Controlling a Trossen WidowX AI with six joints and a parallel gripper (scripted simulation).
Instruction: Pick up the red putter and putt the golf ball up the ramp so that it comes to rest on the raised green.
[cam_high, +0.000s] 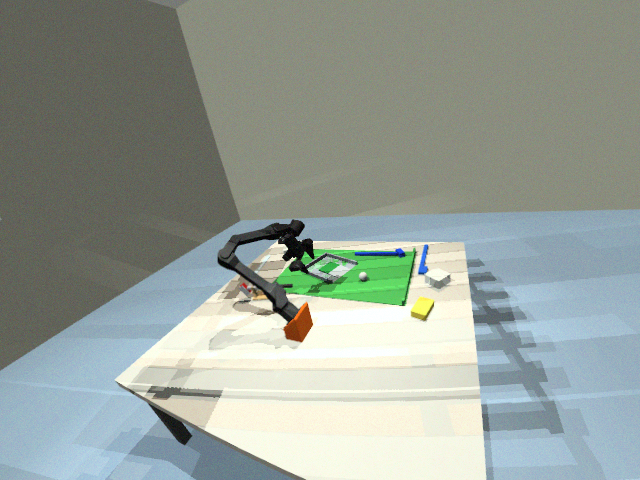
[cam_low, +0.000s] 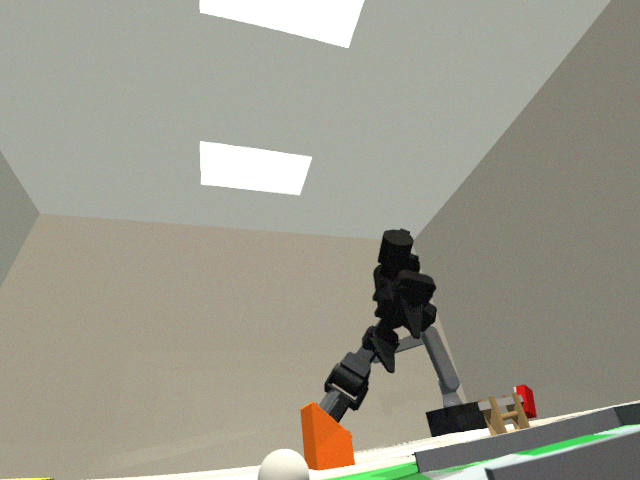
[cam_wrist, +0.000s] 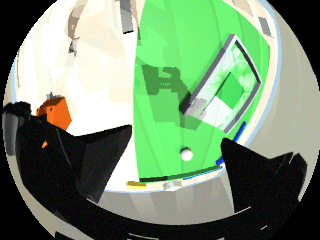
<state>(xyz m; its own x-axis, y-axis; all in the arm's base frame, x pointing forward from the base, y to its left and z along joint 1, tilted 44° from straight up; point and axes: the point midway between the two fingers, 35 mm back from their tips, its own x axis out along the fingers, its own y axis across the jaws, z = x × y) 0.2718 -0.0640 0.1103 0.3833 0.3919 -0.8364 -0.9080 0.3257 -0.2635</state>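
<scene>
The red putter (cam_high: 244, 287) (cam_low: 524, 399) rests on a small wooden stand (cam_low: 502, 416) near the arm's base, at the left edge of the table. The white golf ball (cam_high: 363, 276) (cam_low: 282, 464) (cam_wrist: 186, 154) lies on the green mat (cam_high: 385, 281) (cam_wrist: 160, 40), to the right of the grey-framed raised green (cam_high: 314, 274) (cam_wrist: 212, 91). My gripper (cam_high: 303, 256) (cam_low: 400, 335) (cam_wrist: 179, 136) is open and empty. It hangs above the mat's left part, next to the raised green and well away from the putter.
An orange wedge (cam_high: 298, 322) (cam_low: 325, 436) (cam_wrist: 56, 112) stands in front of the arm. A yellow block (cam_high: 422, 307) and a white block (cam_high: 437, 277) lie right of the mat. A blue putter (cam_high: 379, 253) and a blue bar (cam_high: 423, 258) lie at the back.
</scene>
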